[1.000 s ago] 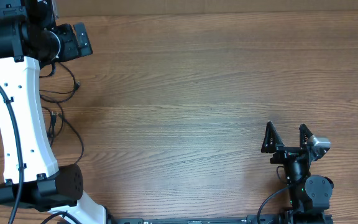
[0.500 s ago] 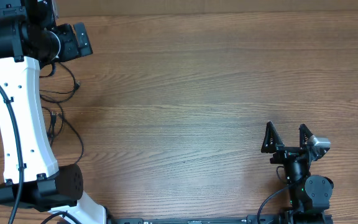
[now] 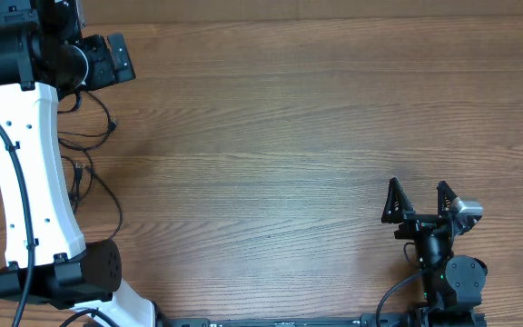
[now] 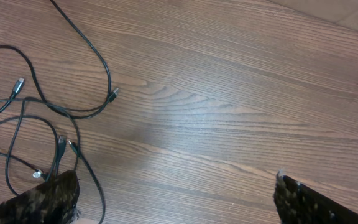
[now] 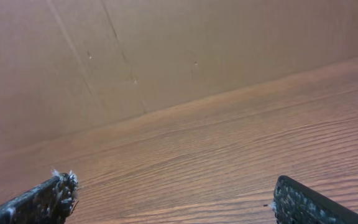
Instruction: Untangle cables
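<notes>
The cables (image 4: 108, 78) are thin black cords lying in tangled loops on the wooden table at the left of the left wrist view, with small plug ends (image 4: 115, 93) scattered among them. My left gripper (image 4: 174, 180) hangs open over bare wood just right of the tangle; one cord runs beside its left finger (image 4: 50, 199). Overhead, cable loops (image 3: 116, 202) show beside the white left arm (image 3: 34, 163), with the left fingers in view. My right gripper (image 3: 418, 193) stands open near the front right, far from the cables, with nothing between its fingers (image 5: 174, 183).
A brown cardboard wall (image 5: 166, 56) rises behind the table's far edge in the right wrist view. Thicker black robot cabling (image 3: 398, 295) runs by the right arm's base. Wood-grain tabletop (image 3: 280, 136) stretches between the two arms.
</notes>
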`<action>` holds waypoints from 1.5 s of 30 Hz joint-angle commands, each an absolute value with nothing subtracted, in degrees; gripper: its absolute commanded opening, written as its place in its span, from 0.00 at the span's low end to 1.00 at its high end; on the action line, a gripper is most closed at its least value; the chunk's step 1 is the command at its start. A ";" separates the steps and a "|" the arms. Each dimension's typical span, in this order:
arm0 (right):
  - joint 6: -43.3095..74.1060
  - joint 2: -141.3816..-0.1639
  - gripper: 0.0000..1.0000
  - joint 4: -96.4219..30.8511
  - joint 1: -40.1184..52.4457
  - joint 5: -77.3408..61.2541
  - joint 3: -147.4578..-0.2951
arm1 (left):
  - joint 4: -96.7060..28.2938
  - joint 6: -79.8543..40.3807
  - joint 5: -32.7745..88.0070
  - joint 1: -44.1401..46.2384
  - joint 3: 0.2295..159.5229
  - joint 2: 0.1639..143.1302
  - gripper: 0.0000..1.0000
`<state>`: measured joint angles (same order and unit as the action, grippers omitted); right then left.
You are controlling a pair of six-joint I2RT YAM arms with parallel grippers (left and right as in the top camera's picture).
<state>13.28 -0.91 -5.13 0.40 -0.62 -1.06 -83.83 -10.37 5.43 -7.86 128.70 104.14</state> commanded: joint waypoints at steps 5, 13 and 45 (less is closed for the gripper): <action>13.32 -0.60 1.00 -4.84 0.25 -0.23 -0.47 | -83.57 -10.68 3.75 -7.79 128.97 99.96 1.00; 13.32 -0.60 1.00 -4.84 0.25 -0.23 -0.47 | -68.73 -10.24 2.81 -7.86 111.46 85.86 1.00; 13.32 -0.60 1.00 -4.84 0.25 -0.23 -0.47 | -9.98 -7.92 2.90 -7.86 12.34 9.76 1.00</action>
